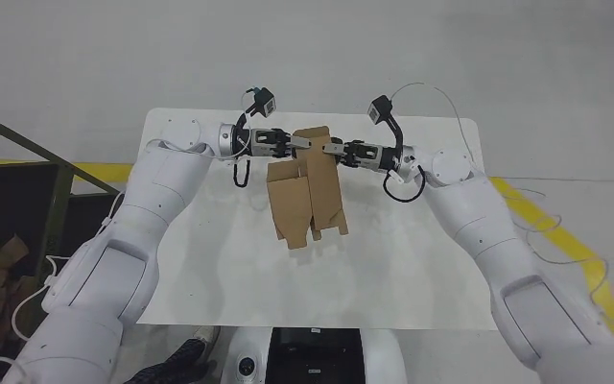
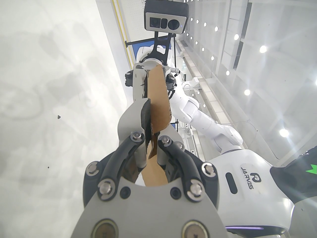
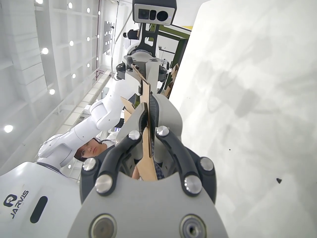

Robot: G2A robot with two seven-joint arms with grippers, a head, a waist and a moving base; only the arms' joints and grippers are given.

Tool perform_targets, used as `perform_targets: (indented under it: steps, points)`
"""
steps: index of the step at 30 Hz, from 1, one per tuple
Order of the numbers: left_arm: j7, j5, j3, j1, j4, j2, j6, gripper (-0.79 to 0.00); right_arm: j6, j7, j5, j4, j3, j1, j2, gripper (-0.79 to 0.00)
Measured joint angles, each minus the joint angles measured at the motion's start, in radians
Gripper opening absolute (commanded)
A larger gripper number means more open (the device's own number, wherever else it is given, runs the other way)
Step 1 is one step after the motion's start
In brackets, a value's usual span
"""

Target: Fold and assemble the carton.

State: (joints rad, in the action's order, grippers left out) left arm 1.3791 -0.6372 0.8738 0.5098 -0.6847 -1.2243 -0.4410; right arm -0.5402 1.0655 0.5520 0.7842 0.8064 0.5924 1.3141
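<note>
A brown cardboard carton (image 1: 307,192), partly folded with its flaps hanging toward the table's near side, is held above the white table (image 1: 384,278). My left gripper (image 1: 295,143) is shut on the carton's upper edge from one side. My right gripper (image 1: 329,149) is shut on the same edge from the other side, so the two face each other. In the left wrist view the carton (image 2: 158,95) runs edge-on through my left gripper (image 2: 154,117) to the right gripper (image 2: 146,80) beyond. In the right wrist view a thin carton (image 3: 147,127) panel is pinched in my right gripper (image 3: 148,111).
The table's far edge lies just behind the grippers. A dark green metal frame (image 1: 38,173) stands off the table's left side, with cardboard scraps (image 1: 10,254) beside it. A yellow floor line (image 1: 537,221) runs on the right. Bare tabletop lies in front of the carton.
</note>
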Motion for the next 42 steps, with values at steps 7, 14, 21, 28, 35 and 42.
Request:
perform_targets:
  steps: [7,14,21,28,35,42]
  points:
    - [0.0,0.0,0.0,0.0,0.0,0.0,0.0,0.0,0.03,0.036,0.032,-0.002,0.026,0.002,0.0,-0.785]
    - [0.0,0.0,0.0,0.0,0.0,0.0,0.0,0.0,0.114,0.018,-0.008,0.002,0.056,0.006,-0.013,-0.785]
    - [0.0,0.0,0.0,0.0,0.0,0.0,0.0,0.0,0.209,-0.029,-0.008,0.03,0.135,0.038,-0.043,-0.785]
    - [0.0,0.0,0.0,0.0,0.0,0.0,0.0,0.0,0.365,-0.191,0.013,0.162,0.255,0.149,-0.084,-0.785]
    - [0.0,0.0,0.0,0.0,0.0,0.0,0.0,0.0,0.471,-0.372,-0.027,0.391,0.366,0.313,-0.121,-0.785]
    - [0.0,0.0,0.0,0.0,0.0,0.0,0.0,0.0,0.548,-0.621,-0.138,0.63,0.448,0.479,-0.141,-0.785]
